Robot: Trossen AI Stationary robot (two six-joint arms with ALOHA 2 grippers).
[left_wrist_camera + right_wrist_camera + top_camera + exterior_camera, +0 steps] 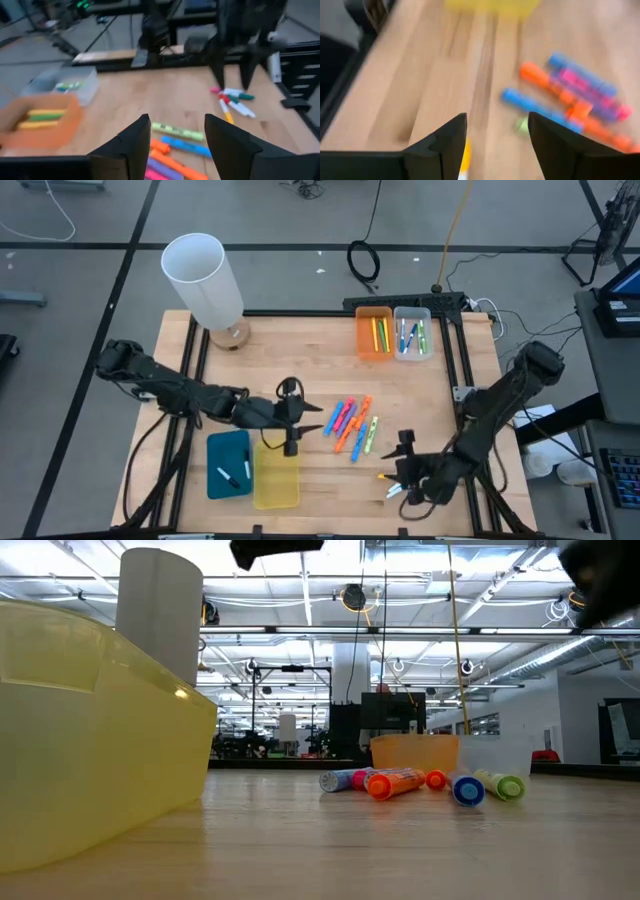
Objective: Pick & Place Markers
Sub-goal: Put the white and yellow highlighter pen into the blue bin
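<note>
My left gripper (291,442) hangs above the far edge of the yellow bin (275,477), fingers spread apart and holding nothing. My right gripper (404,448) hovers near the table's near right corner, fingers likewise spread and empty, just beyond a small group of markers (393,483) lying on the wood. The main cluster of highlighters (351,423), in blue, pink, orange and green, lies at table centre between my two grippers. The blue bin (228,465), touching the yellow bin's left side, holds two thin markers. At the far right, an orange bin (373,335) and a clear bin (412,333) hold sorted markers. A white cylinder (203,280) stands far left.
</note>
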